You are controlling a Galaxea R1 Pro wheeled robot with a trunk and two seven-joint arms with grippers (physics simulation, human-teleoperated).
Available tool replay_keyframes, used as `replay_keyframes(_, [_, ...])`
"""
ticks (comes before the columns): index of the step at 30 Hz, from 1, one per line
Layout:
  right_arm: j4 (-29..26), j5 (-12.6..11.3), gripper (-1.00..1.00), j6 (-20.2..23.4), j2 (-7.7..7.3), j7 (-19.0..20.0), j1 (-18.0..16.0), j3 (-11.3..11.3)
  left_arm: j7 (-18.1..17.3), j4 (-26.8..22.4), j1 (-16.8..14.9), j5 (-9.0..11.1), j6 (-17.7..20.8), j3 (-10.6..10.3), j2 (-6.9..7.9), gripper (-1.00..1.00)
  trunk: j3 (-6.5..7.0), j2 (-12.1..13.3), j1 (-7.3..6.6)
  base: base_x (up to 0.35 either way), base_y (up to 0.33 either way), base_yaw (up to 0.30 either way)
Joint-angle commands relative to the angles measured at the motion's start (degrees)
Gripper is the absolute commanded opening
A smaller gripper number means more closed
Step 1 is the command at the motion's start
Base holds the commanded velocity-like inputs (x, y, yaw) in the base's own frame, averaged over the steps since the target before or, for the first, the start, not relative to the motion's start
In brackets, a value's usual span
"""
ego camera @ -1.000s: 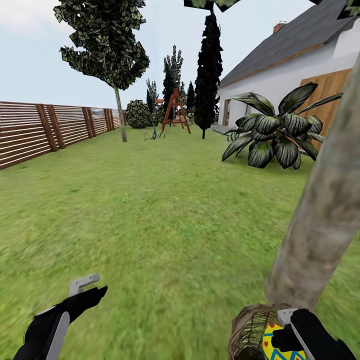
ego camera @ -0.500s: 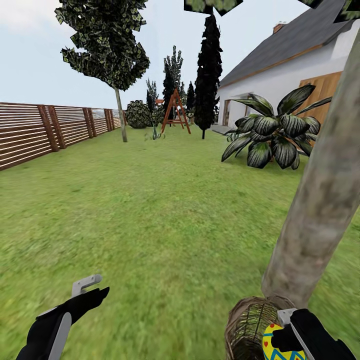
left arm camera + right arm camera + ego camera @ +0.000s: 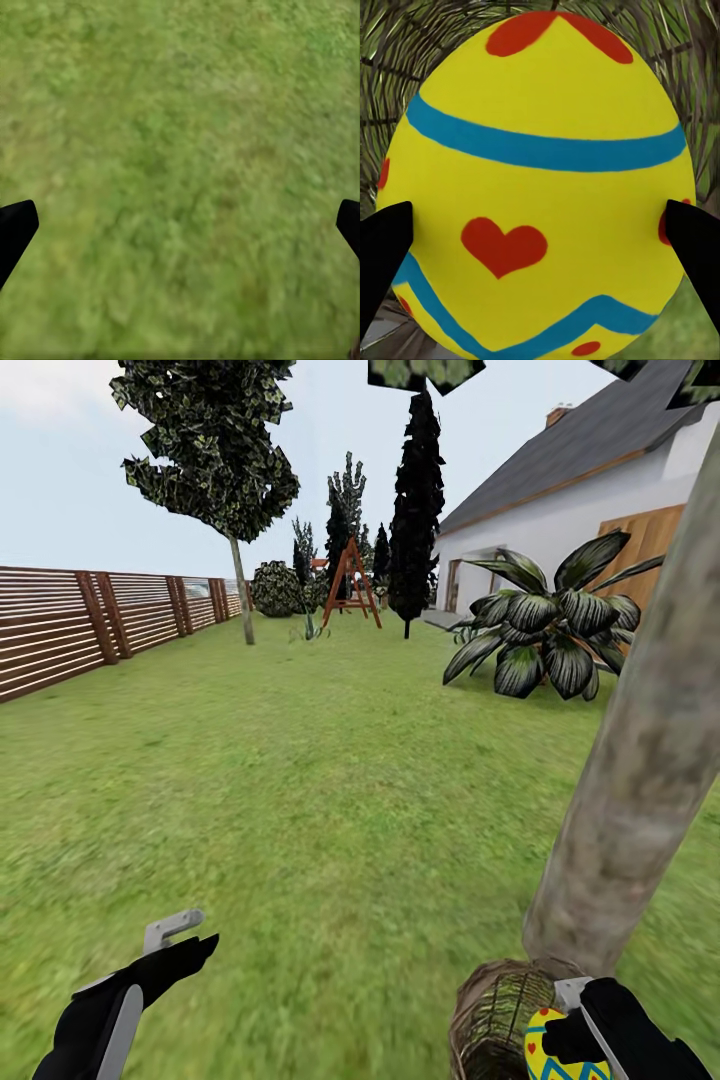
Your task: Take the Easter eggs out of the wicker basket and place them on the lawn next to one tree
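Observation:
A yellow Easter egg (image 3: 536, 187) with blue bands, red dots and a red heart sits between my right gripper's (image 3: 538, 244) black fingers (image 3: 382, 251), which are shut on it. In the head view that egg (image 3: 552, 1050) and right gripper (image 3: 565, 1028) are at the near right edge of the brown wicker basket (image 3: 495, 1010). Basket weave (image 3: 405, 45) surrounds the egg in the right wrist view. The basket stands on the lawn (image 3: 330, 780) at the foot of a leaning grey-brown tree trunk (image 3: 640, 780). My left gripper (image 3: 185, 937) hangs open over bare grass (image 3: 180, 150).
A brown slat fence (image 3: 60, 625) runs along the left. A large broad-leaved plant (image 3: 545, 625) grows to the right by the white house (image 3: 560, 525). Farther off stand a leafy tree (image 3: 215, 450), a dark cypress (image 3: 415, 500) and a red swing frame (image 3: 350, 580).
The whole head view has shifted slightly, so the camera moved a little. Both arms keep the same pose, and the egg stays in the right gripper.

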Motion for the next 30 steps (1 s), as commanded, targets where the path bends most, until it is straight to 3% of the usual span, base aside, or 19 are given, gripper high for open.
replay_keyframes(1, [-0.1,0.6,-1.00,0.2,-0.01,0.4,0.0,0.1,-0.2,-0.1,0.0,0.2,0.3,0.1,-0.01,1.00,0.12,0.4,-0.23,0.000,0.000,0.000])
replay_keyframes(8, [-0.1,0.6,-1.00,0.2,-0.01,0.4,0.0,0.1,-0.2,-0.1,0.0,0.2,0.3,0.1,-0.10,1.00,1.38,3.2,-1.77,-0.170,0.036,0.000])
replay_keyframes(23, [-0.1,0.7,-1.00,0.2,0.04,0.4,0.0,0.1,-0.2,0.0,0.0,0.2,0.3,0.1,-0.10,1.00,4.07,9.2,-5.06,-0.004,0.000,0.000])
replay_keyframes(30, [-0.1,0.9,-1.00,0.2,1.05,0.3,0.0,0.1,-0.2,0.0,0.0,0.2,0.3,0.0,-0.10,1.00,5.33,12.0,-6.60,0.000,0.000,0.000])
